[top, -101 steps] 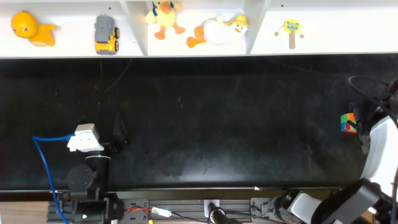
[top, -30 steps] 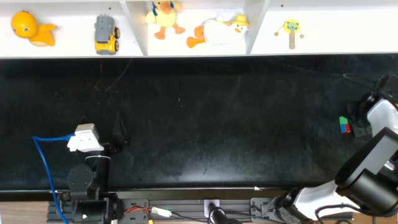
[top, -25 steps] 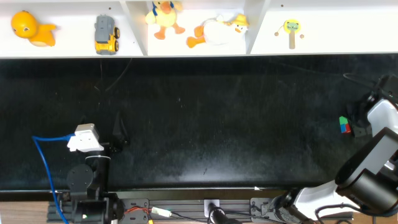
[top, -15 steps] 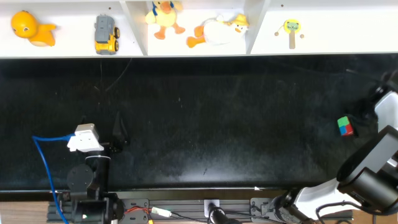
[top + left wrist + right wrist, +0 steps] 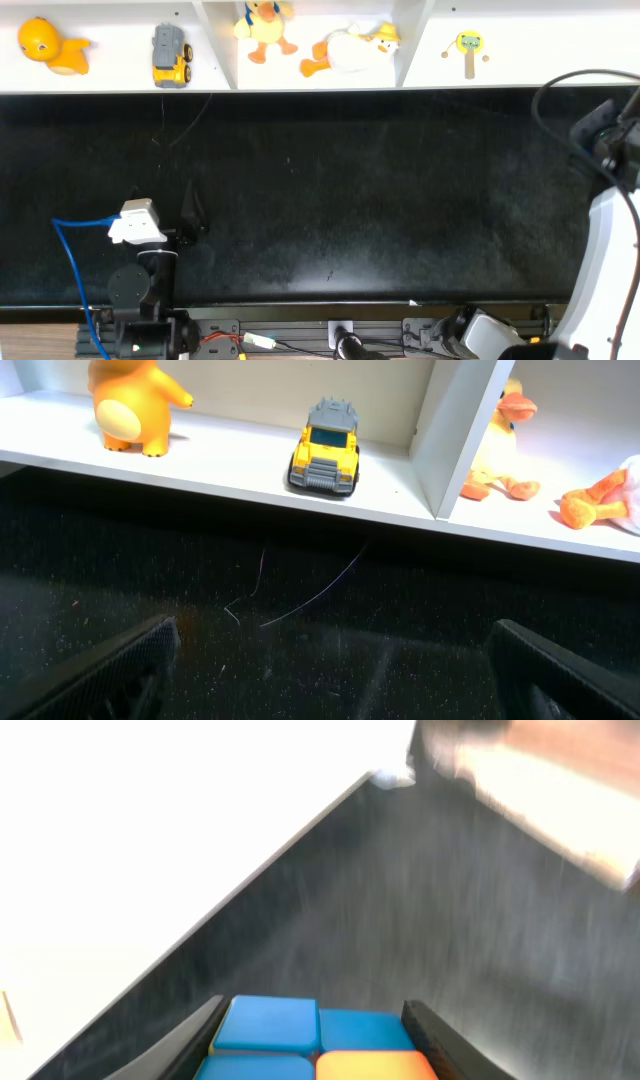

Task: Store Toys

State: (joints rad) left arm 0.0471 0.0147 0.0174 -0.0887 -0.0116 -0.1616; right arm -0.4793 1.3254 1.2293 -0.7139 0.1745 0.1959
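Looks like the carry step to me: the right tool point(image 5: 318, 1038) is pinching the colour cube point(image 5: 268, 1023) between its fingers, over the far right end of the black counter point(image 5: 350, 200). Next it needs to swing to the white shelf point(image 5: 540, 70) and set the cube in a bay with room, maybe beside the green rattle point(image 5: 468, 48). The right wrist view gives you the grip; the top view gives the shelf layout. The left tool point(image 5: 340, 665) sits spread wide, empty, facing the yellow truck point(image 5: 324, 446).
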